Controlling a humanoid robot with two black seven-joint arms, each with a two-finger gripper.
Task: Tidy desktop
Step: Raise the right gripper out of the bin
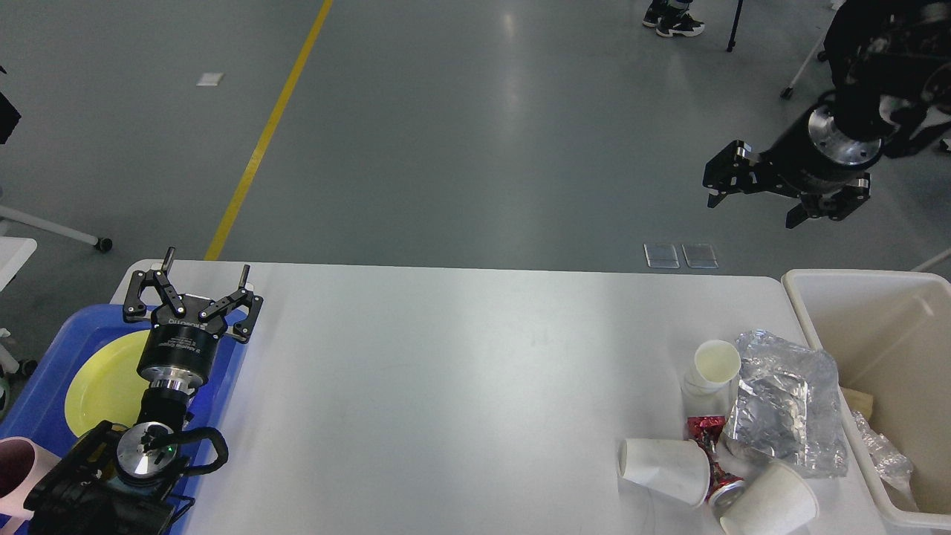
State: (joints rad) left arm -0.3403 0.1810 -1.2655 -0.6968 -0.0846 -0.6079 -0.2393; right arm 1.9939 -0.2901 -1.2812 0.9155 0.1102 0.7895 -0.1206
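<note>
The tabletop fills the lower part of the view, and most of it is bare. The rubbish lies in one group at its near right corner: an upright paper cup, a crumpled foil sheet touching it, a red wrapper, a cup on its side, a can and another tipped cup. Just beside this group, past the right edge of the tabletop, stands the cream bin, with some plastic already at its bottom.

The right hand is high above the floor beyond the far edge, fingers spread and holding nothing. The left hand hangs over the far end of the blue tray, which carries a yellow plate; its fingers are also spread and hold nothing.

I judge the step to be between two pieces: the right hand is free and must go for the next one. The next move calls for coming down and toward the near right corner, probably to the upright cup or the foil, which lie closest to the bin.

The room above the pile is open. However, the pieces touch each other and lie near the front and right edges, so a push could send a cup off the tabletop. The bin wall is close too.
</note>
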